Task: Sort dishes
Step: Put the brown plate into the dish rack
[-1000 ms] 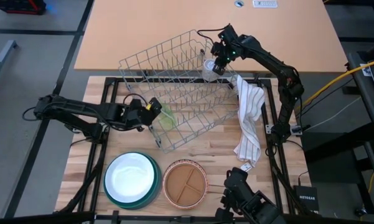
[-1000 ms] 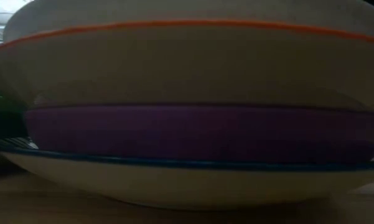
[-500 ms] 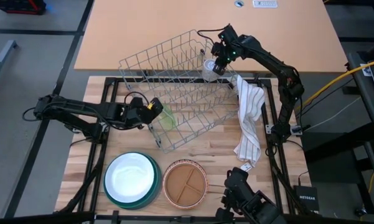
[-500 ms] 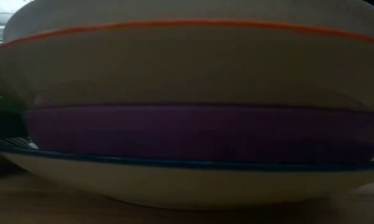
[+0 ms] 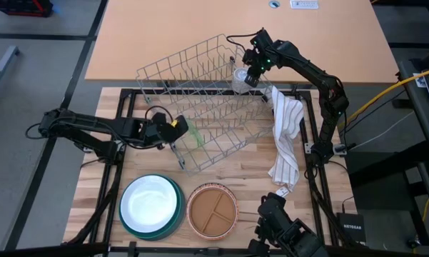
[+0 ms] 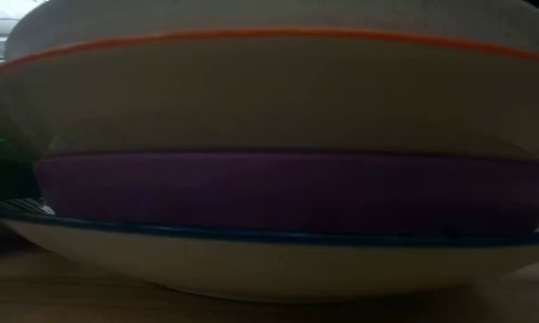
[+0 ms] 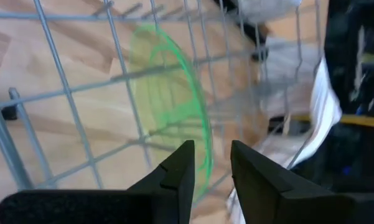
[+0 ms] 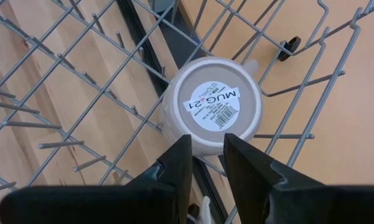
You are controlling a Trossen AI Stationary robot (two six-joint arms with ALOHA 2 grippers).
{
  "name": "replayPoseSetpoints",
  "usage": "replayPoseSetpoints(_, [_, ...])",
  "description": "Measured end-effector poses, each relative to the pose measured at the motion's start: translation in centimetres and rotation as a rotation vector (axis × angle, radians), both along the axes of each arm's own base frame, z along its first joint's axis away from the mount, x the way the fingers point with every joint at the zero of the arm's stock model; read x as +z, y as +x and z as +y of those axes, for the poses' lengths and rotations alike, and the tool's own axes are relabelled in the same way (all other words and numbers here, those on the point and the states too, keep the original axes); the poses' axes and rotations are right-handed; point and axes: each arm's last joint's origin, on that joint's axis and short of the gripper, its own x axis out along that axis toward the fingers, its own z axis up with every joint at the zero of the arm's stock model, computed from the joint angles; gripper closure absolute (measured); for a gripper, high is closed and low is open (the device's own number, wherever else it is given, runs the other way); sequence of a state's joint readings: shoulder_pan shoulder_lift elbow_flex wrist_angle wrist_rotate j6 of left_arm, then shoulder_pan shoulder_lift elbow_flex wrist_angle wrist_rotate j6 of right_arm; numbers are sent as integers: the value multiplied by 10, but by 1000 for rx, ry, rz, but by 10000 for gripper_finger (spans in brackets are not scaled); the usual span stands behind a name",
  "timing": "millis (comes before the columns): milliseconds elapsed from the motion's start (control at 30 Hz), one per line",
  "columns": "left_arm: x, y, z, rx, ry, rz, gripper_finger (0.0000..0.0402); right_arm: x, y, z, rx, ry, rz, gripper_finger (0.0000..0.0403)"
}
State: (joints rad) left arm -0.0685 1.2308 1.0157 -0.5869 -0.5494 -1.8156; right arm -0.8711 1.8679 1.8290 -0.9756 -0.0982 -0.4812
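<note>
1. The left gripper [image 5: 178, 128] sits at the rack's [image 5: 200, 93] left side, its fingers slightly spread just short of the clear green dish [image 7: 174, 118] standing upright among the wires. The step in hand looks like backing off after letting go of it.
2. Next, the gripper likely must draw back clear of the dish and the rack without snagging wire.
3. Two stacks [image 5: 151, 205] and [image 5: 212, 211] rest along the tabletop's [image 5: 250, 160] near edge.
4. The right gripper [image 5: 251, 71] hovers at the rack's far right corner, fingers slightly parted over a mug [image 8: 211, 106].
5. A cloth [image 5: 285, 139] drapes by the right edge.
</note>
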Motion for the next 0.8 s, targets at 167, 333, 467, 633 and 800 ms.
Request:
replayPoseSetpoints(167, [4,-4,-2,-101,23,27,306,0,0,0,0,1,0,306])
replayPoseSetpoints(333, [19,-18,-1,-215,152,45,306,-1,-1,1,0,16,13,306])
replayPoseSetpoints(467, [32,-28,-2,-352,316,80,306,-3,-4,4,-1,52,43,306])
replayPoseSetpoints(633, [46,-19,-14,-535,576,47,306,-5,-6,9,1,138,33,306])
replayPoseSetpoints(800, [50,-7,-33,-784,835,43,306,-5,-4,13,1,241,-46,306])
